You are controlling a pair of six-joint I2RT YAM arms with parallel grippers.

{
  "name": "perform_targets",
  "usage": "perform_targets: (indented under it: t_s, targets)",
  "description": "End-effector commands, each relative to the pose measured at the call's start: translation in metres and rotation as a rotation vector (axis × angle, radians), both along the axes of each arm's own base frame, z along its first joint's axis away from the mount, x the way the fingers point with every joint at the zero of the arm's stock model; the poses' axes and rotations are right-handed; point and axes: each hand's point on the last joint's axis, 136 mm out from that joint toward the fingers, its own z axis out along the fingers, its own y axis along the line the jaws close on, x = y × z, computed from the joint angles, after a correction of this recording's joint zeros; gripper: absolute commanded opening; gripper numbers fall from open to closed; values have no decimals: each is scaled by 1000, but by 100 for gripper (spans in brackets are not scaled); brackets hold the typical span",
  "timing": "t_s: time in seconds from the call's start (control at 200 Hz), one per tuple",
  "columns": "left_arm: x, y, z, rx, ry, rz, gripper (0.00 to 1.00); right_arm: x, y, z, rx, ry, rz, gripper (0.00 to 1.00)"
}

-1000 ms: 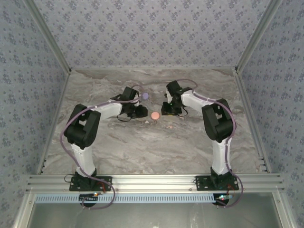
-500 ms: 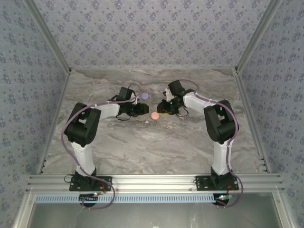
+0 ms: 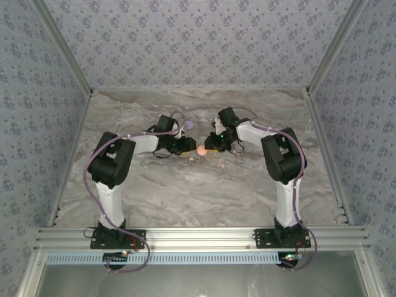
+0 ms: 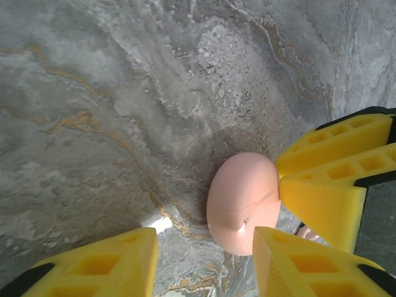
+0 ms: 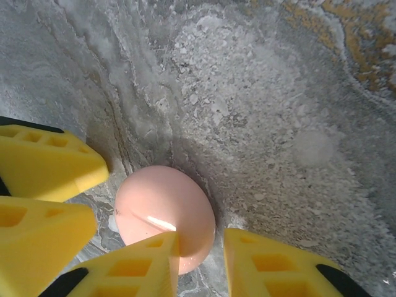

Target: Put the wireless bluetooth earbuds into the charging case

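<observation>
The pink round charging case (image 3: 202,150) lies shut and flat on the marble table between my two grippers. In the left wrist view the case (image 4: 244,201) rests just past my left gripper (image 4: 204,247), which is open, and it touches that gripper's right finger. My right gripper (image 5: 202,247) stands narrowly open. Its left finger overlaps the case (image 5: 162,213), whose rim sits in the gap. A small pinkish piece (image 4: 307,233), likely an earbud, peeks out beside my left gripper's right finger. The rest of the earbuds are too small to make out.
A lilac round case (image 3: 189,124) sits on the table (image 3: 185,192) just behind the grippers. The right arm's yellow fingers (image 4: 334,167) crowd the pink case from its far side. Patterned walls and a metal frame (image 3: 198,236) enclose the table.
Both grippers have closed in on the pink case from either side. The right gripper's fingers have narrowed. The case has stayed where it was.
</observation>
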Motion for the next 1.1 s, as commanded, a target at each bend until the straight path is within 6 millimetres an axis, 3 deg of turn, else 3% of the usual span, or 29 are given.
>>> perform_targets:
  t_s: [0.0,0.33,0.82,1.094]
  targets:
    - [-5,-16,-5,-20,23,-49,44,-4,-3,-13,-11,38,-17,24]
    - [-7,-31,-10,-49,52,-66,41,-7,-8,-22,-11,55,-24,20]
    - [-15,-43,2,-128,92,-76,39,-6,-6,-22,48,66,-39,20]
    - [-12,-45,3,-138,91,-65,25,-6,-7,-18,61,58,-44,20]
